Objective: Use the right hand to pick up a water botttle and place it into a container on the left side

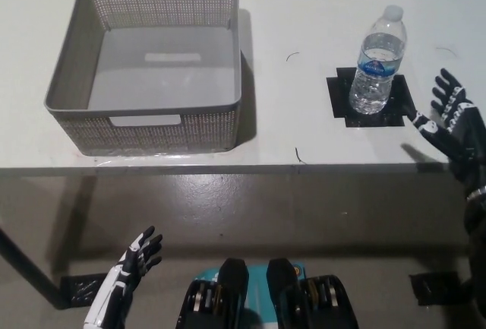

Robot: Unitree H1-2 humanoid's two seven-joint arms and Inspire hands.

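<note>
Standing upright on a black tape square (370, 100), the water bottle (377, 63) is on the right half of the white table (304, 10). Clear plastic, white cap, blue label band round the middle. Nothing touches it.

Right hand (449, 118) is over the table's right edge, just right of the tape square and slightly nearer the front edge than the bottle's base. Black, with white marks on the fingers (446, 87). Fingers spread wide and pointing away from the robot, holding nothing. Clear strip of table shows between hand and bottle, so near but apart. Bottle lies up and to the left of the palm; thumb side faces the bottle.

Container (144, 63) is a grey perforated basket with cut-out handles, on the left half of the table, well apart from the bottle. Its front wall sits close to the table's front edge. Inside shows only bare floor.

Left hand (137, 257) is low at lower left, below table level, over the dark floor (250, 207). White with dark fingers, fingers apart, holding nothing, resting.

A few thin dark marks (298, 154) on the table between basket and bottle.
</note>
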